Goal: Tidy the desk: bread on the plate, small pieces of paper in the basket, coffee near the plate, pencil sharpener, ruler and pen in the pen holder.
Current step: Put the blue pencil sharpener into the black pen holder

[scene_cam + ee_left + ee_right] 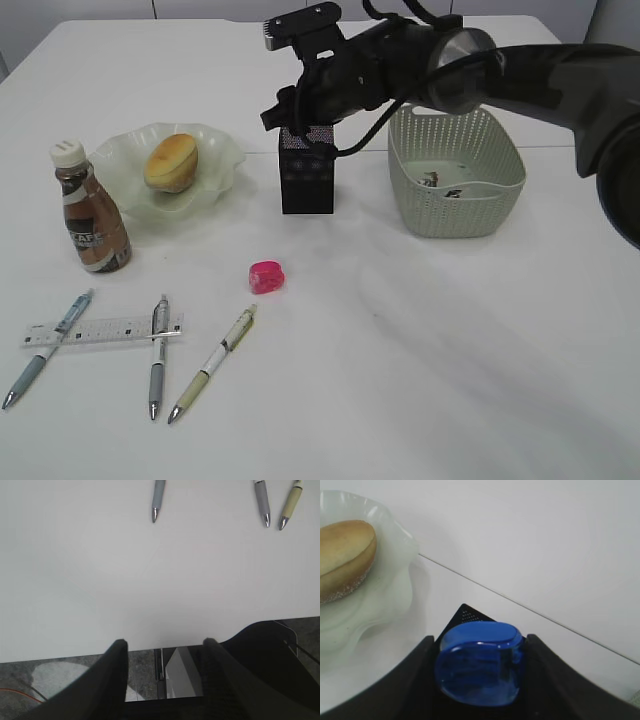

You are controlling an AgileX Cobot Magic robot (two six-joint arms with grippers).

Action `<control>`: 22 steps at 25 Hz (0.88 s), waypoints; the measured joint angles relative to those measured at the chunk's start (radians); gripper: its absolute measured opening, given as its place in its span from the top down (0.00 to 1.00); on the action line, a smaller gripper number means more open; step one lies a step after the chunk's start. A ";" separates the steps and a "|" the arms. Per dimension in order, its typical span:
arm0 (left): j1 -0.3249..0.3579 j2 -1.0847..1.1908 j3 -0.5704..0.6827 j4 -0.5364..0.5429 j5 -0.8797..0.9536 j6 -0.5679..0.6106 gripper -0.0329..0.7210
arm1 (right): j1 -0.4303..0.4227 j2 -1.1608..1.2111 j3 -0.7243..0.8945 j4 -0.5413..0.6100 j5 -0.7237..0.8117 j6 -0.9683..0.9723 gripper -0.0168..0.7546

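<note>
A blue pencil sharpener (pixel 480 662) is seen between the jaws of the right hand (pixel 479 670), directly over the black pen holder (pixel 307 170) at frame centre; whether it is gripped cannot be told. The left hand (pixel 165 650) is held open over the table (pixel 150 580) edge. The bread (pixel 171 161) is seen on the plate (pixel 215 150) at upper left, the basket (pixel 455 215) at right

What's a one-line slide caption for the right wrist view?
Right gripper holds a blue sharpener over the pen holder, bread on the plate at left.
</note>
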State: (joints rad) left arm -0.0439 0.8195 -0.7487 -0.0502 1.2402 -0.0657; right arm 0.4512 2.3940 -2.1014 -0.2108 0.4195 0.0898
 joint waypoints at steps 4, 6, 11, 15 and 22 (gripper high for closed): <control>0.000 0.000 0.000 0.000 0.000 0.000 0.50 | 0.000 0.000 0.000 0.002 -0.009 0.000 0.38; 0.000 0.000 0.000 0.000 0.000 0.000 0.50 | 0.000 0.000 0.000 0.002 -0.011 0.000 0.37; 0.000 0.000 0.000 0.000 0.000 0.000 0.50 | 0.000 0.000 0.000 0.004 -0.013 0.000 0.37; 0.000 0.000 0.000 0.000 0.000 0.000 0.50 | 0.000 0.000 0.000 0.016 0.000 0.001 0.37; 0.000 0.000 0.000 0.000 0.000 0.000 0.50 | 0.000 0.000 -0.116 0.056 0.222 0.001 0.37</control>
State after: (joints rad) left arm -0.0439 0.8195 -0.7487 -0.0502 1.2402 -0.0657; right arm 0.4512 2.3940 -2.2171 -0.1549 0.6420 0.0910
